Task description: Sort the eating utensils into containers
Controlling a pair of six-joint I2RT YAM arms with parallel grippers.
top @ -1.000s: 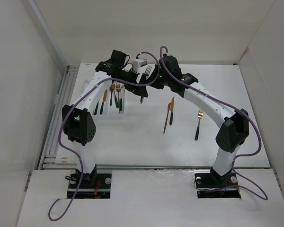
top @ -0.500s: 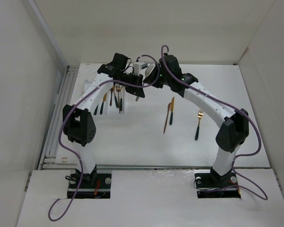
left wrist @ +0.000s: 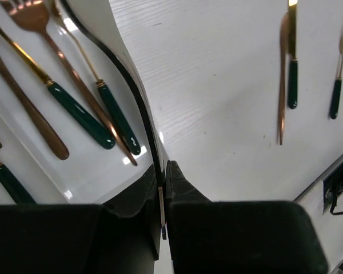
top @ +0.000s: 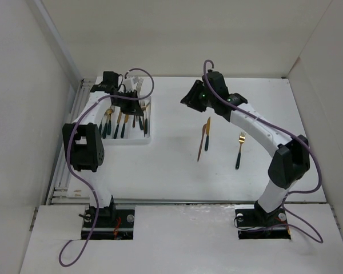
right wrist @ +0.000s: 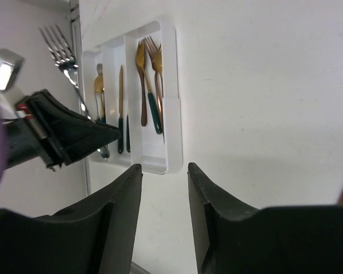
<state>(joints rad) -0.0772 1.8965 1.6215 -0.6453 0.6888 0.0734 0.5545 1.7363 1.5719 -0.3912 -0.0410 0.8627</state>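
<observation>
The eating utensils (top: 123, 121) mostly lie in the white tray's (right wrist: 172, 114) compartments. The left hand (left wrist: 166, 168) is clamped on a silver fork (right wrist: 58, 41) above the tray; the right hand (right wrist: 164, 171) is apart, empty. Two knives (top: 206, 132) and a fork (top: 240, 149) lie unsorted on the bench (top: 177, 165).

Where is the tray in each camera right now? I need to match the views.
Top external: tray in the upper left of the picture.
Left wrist: tray fills the left side, its curved rim running down the middle.
Right wrist: tray in the upper left, long side upright.
Shared landmark: the gold forks in one edge compartment, seen in all three views.
</observation>
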